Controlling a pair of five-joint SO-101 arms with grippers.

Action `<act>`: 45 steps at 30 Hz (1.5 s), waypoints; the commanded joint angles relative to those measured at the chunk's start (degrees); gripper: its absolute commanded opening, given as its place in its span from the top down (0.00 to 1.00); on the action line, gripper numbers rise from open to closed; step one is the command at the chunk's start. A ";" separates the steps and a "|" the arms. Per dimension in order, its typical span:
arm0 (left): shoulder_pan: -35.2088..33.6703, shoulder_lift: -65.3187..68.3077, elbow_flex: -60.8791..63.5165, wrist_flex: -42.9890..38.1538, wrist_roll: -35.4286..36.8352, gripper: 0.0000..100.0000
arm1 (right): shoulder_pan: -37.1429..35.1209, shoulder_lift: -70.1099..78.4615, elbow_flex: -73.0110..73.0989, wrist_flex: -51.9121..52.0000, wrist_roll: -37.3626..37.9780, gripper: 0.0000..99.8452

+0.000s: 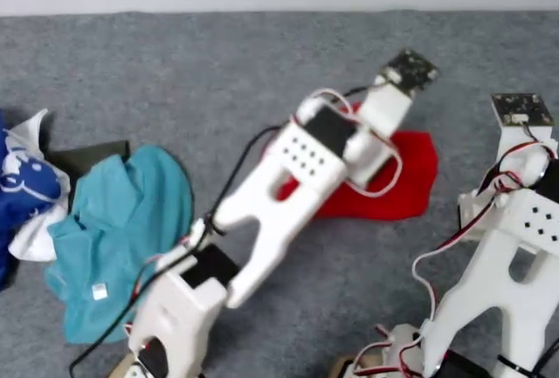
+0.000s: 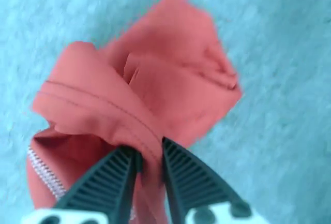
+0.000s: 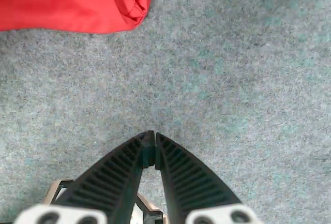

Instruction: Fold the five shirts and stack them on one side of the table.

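The left pincer (image 2: 150, 154) grips a raised fold of the red shirt (image 2: 165, 89) at mid-table (image 1: 218, 72), its arm (image 1: 279, 182) stretched diagonally; the right pincer (image 3: 155, 140) hangs clenched, empty, near the shirt's edge.

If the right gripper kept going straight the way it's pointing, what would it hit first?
Probably the grey table surface, short of the red shirt; depth is unclear.
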 commanded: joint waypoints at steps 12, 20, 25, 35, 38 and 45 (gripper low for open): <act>5.27 10.20 -9.98 -13.01 3.78 1.00 | 0.75 -1.71 3.34 2.24 0.18 0.99; 5.36 17.67 -25.10 -7.21 3.96 0.86 | 0.75 -2.24 6.59 2.15 0.18 0.99; 5.27 18.37 -34.07 1.85 8.26 0.76 | 0.75 -1.89 6.77 1.45 0.18 0.99; -1.32 18.55 -43.82 10.99 7.56 0.88 | 0.75 -2.07 6.77 1.54 0.44 0.99; -5.19 19.08 -41.89 12.04 5.45 1.00 | 0.75 -2.15 6.77 1.63 0.53 0.99; -11.52 22.15 -38.11 16.70 3.08 1.00 | -1.45 -1.80 6.33 1.45 0.09 0.99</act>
